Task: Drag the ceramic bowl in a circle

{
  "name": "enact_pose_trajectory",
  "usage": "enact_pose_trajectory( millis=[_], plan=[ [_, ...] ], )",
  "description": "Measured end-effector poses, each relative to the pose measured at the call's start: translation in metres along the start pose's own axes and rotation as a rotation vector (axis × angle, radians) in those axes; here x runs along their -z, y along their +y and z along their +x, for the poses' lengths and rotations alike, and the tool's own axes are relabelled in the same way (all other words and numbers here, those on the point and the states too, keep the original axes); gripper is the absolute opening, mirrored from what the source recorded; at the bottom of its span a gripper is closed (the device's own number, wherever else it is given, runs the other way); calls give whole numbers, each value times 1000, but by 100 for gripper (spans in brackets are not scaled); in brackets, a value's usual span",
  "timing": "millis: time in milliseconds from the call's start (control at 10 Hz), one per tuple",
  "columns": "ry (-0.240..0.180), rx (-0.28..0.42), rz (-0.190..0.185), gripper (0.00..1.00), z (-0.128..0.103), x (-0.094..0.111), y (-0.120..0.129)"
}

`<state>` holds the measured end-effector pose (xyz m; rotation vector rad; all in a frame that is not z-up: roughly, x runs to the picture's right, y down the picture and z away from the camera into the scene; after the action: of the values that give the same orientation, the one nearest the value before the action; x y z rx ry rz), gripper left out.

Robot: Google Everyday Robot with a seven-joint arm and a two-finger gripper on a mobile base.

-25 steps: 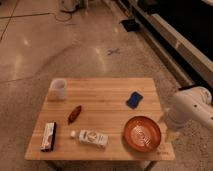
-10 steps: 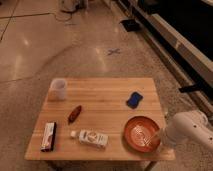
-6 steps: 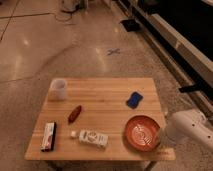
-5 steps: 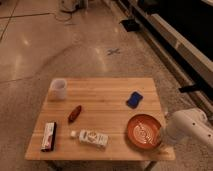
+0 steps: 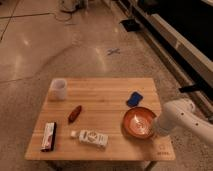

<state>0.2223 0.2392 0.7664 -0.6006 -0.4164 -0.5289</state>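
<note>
— Most of the job looks undone to me. How do you read it?

— Same. The ceramic bowl [image 5: 139, 122] sits flat on the wooden table [image 5: 100, 87], toward its front right corner, and nothing shows that a loop has been traced. I'd judge this to be the dragging stage. The gripper [image 5: 155, 129] is at the bowl's right rim, touching it as far as I can tell.

— Gripped, or just pressed against it?

— Gripped. The gripper is closed on the rim.

— And the arm?

— The white arm [image 5: 177, 116] comes in from the right, past the table's edge, with the forearm sloping down and left to the rim.

— Room for a circle?

— Tight, I'd say. The blue sponge [image 5: 133, 99] lies just behind the bowl, the white bottle [image 5: 93, 137] lies on its side to the left, and the table's front edge is near.
</note>
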Motion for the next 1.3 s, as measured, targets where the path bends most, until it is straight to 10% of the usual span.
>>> enact_pose_trajectory(
  millis=[500,1000,1300],
  plan=[
    [-18,252,-45,0,-44,3,10],
    [178,104,-149,0,41,32,87],
    [256,65,-143,0,71,34,73]
  ],
)
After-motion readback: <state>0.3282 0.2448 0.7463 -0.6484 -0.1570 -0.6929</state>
